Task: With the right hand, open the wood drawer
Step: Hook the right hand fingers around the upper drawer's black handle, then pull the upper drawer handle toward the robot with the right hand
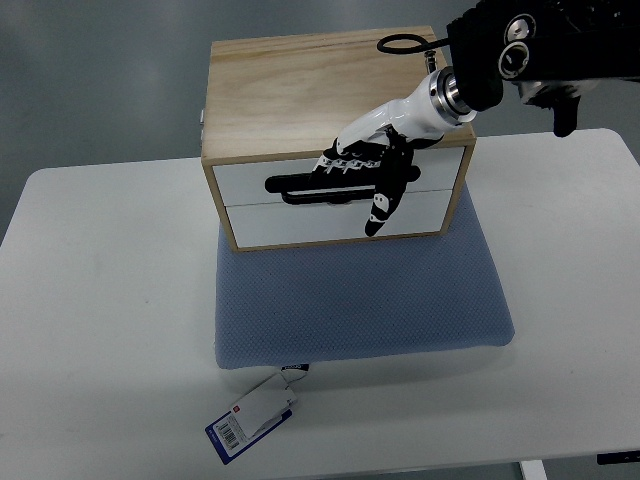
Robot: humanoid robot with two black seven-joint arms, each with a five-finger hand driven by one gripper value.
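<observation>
No text can be read with certainty anywhere. The only printed thing is a small hang tag (252,417) that lies on the bench (110,330), just beside the front edge of the blue cushion (360,300). The tag has a white part with a barcode and some tiny lines of print, and a dark blue border, but the print is too small to make out any letter or number. A little dark label (294,369) is sewn at the cushion's front edge, where the tag's string starts; whether it bears writing I cannot tell. The wooden drawer box (320,75) shows no visible marking.
</observation>
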